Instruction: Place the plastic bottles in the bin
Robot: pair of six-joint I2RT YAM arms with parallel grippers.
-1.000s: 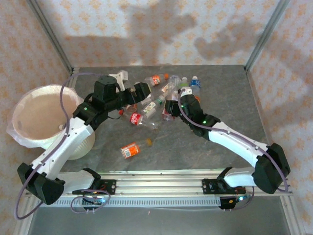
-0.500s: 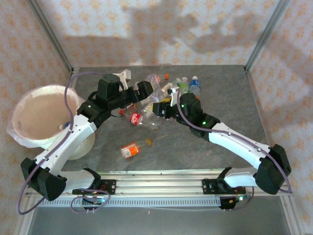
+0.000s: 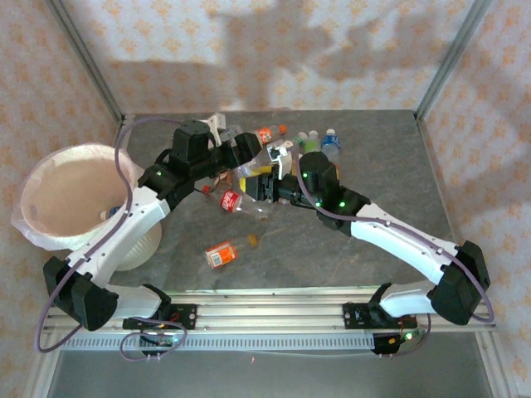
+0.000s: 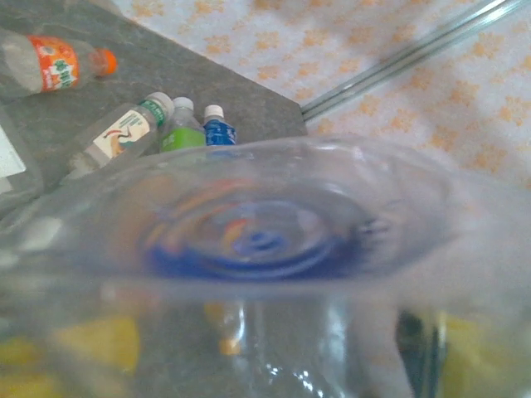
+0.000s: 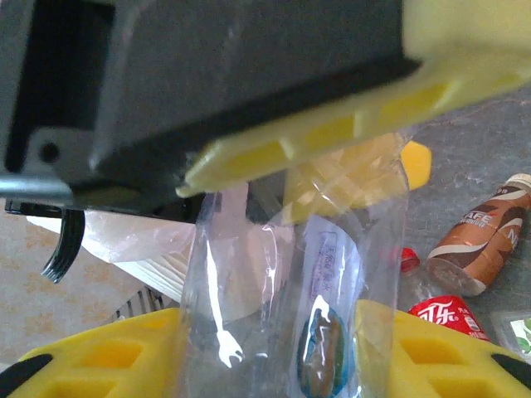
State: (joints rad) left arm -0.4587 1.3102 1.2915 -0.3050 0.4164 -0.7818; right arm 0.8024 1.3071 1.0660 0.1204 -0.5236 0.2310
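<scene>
A clear plastic bottle [image 3: 257, 176] hangs above the middle of the table between both grippers. My right gripper [image 3: 270, 186] is shut on it; in the right wrist view its yellow fingers [image 5: 66, 365] press the bottle [image 5: 290, 307] from both sides. My left gripper [image 3: 247, 157] is over the bottle's other end, one finger [image 5: 274, 145] lying against it. The bottle's base [image 4: 265, 240] fills the space between the left jaws; I cannot tell whether they grip. The bin [image 3: 33, 174] stands at the left edge.
Loose bottles lie around: a red-labelled one [image 3: 230, 200], an orange one [image 3: 222, 253] nearer the front, an orange-capped one [image 3: 267, 133], a green one [image 3: 309, 143] and a blue one [image 3: 331, 145] at the back. A brown bottle [image 5: 477, 240] lies below the right wrist.
The right gripper has carried the clear bottle up and left toward the left gripper. The left gripper has barely moved and its jaws have narrowed.
</scene>
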